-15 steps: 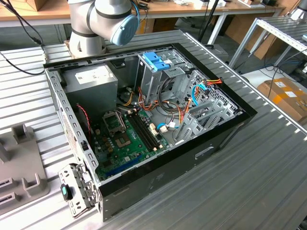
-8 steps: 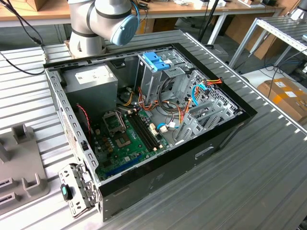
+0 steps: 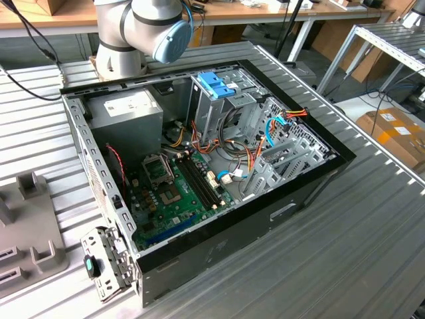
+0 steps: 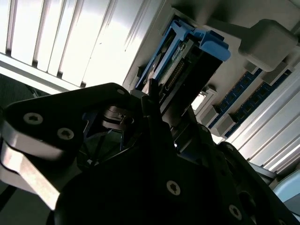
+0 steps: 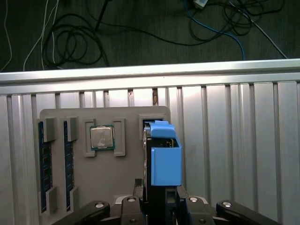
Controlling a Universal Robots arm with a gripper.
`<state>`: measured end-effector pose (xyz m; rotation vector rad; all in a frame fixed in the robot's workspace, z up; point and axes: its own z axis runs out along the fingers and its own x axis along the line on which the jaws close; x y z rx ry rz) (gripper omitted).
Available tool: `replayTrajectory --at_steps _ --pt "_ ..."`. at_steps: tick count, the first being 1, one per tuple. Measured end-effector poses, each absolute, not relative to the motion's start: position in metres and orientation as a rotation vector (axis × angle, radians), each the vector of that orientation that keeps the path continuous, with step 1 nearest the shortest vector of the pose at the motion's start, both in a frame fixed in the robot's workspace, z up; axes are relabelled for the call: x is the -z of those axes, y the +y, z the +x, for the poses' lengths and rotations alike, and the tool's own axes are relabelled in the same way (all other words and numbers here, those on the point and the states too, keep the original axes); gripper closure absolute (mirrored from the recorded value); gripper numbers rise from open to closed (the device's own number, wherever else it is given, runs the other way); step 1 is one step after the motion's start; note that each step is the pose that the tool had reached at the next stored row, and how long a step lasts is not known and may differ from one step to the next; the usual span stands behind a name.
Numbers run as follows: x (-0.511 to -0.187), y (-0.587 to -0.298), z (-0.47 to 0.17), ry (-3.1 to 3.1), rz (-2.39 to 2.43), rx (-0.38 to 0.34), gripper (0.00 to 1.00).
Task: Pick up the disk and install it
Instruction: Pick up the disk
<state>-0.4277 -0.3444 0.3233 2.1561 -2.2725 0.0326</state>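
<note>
The disk (image 5: 162, 157) is a flat drive in a light-blue plastic carrier. In the first wrist view it stands on edge in a slot of a grey holder tray (image 5: 126, 178). My gripper (image 5: 161, 199) sits directly over the disk's near end, with its black body on both sides of the carrier. The second wrist view has the disk (image 4: 180, 63) rising out of the gripper (image 4: 168, 110) towards the tray. In the exterior view the open computer case (image 3: 199, 159) lies on the table with the arm's base (image 3: 143, 30) behind it.
The holder tray also carries a processor chip (image 5: 101, 138) and memory sticks (image 5: 44, 164). It rests on a ribbed aluminium table (image 5: 234, 140) near the table's edge, with cables on the floor beyond. Inside the case are a grey power supply (image 3: 126, 113), a metal cage topped by a blue bracket (image 3: 216, 85), and the motherboard (image 3: 176, 193).
</note>
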Motion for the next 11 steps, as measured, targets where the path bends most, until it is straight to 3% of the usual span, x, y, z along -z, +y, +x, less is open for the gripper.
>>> replayTrajectory --at_steps 11 --pt "-0.3241 -0.3444 -0.4277 -2.272 2.156 -0.032 0.65"
